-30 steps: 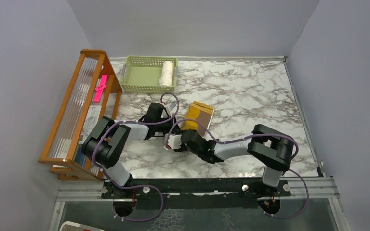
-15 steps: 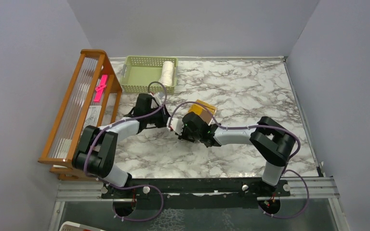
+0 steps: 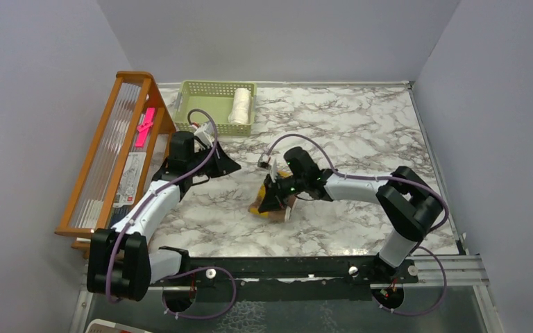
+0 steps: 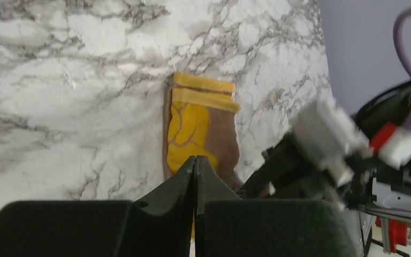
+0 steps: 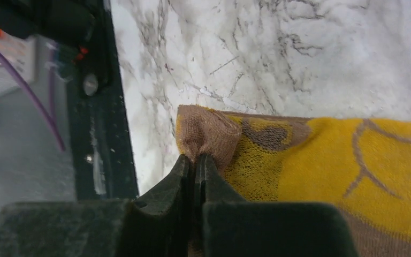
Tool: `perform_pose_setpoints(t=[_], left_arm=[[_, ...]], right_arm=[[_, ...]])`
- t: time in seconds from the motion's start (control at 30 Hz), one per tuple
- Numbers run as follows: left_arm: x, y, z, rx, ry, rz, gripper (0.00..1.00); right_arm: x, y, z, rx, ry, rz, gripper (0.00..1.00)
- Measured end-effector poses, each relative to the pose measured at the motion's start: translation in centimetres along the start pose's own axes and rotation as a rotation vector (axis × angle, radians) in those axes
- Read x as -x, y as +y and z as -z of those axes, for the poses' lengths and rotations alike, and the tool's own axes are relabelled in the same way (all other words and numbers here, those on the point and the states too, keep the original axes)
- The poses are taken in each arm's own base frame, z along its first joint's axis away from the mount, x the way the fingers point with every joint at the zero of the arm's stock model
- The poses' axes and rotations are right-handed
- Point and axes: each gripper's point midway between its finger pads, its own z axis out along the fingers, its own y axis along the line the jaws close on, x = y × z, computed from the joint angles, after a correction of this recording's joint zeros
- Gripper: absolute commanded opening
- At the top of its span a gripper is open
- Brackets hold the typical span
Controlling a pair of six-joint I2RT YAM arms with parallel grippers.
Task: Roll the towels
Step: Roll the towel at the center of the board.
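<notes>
Right gripper (image 5: 195,160) is clamped tight on a corner of the mustard-yellow towel (image 5: 321,155), with the brown reverse bunched between its fingers, just below the centre of the overhead frame. The rest of the cloth lies partly folded on the marble table (image 3: 361,132), showing both its yellow face and its brown backing. Left gripper (image 4: 195,160), to the left of centre and clear of the cloth, has its fingers pressed together with nothing between them. The cream-white towel (image 3: 241,105), a short roll, sits at the right end of the pale green basket (image 3: 201,111) at upper left. A wooden rack (image 3: 104,166) lines the left edge.
</notes>
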Motion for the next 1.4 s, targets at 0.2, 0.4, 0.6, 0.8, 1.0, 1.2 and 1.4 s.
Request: perform_pose_setpoints(t=[0.2, 0.4, 0.6, 0.8, 1.0, 1.2, 1.4], left_arm=[[-3.4, 0.6, 0.7, -0.019, 0.054, 0.038, 0.06], [-4.6, -1.1, 0.7, -0.083, 0.067, 0.037, 0.06], [-7.5, -4.0, -0.4, -0.175, 0.128, 0.012, 0.06], [-10.1, -4.7, -1.8, -0.201, 0.186, 0.038, 0.06], [-11.5, -4.2, -3.2, -0.195, 0.220, 0.064, 0.06], [-13.8, -3.3, -4.9, -0.180, 0.281, 0.080, 0.04], [-16.0, -1.5, -6.2, -0.116, 0.312, 0.090, 0.00]], right_arm=[[0.9, -1.7, 3.0, 0.126, -0.118, -0.323, 0.01], [-0.9, -3.1, 2.3, 0.228, -0.107, -0.608, 0.01], [-4.4, -2.8, 2.0, 0.312, -0.098, -0.931, 0.01], [-3.5, -2.9, 2.7, 0.412, -0.206, -1.033, 0.01], [-3.1, -3.2, 2.9, 0.421, -0.239, -1.074, 0.01], [-2.7, -4.1, 2.6, 0.334, -0.235, -1.087, 0.01], [-3.0, -5.6, 2.0, 0.215, -0.212, -1.090, 0.01]])
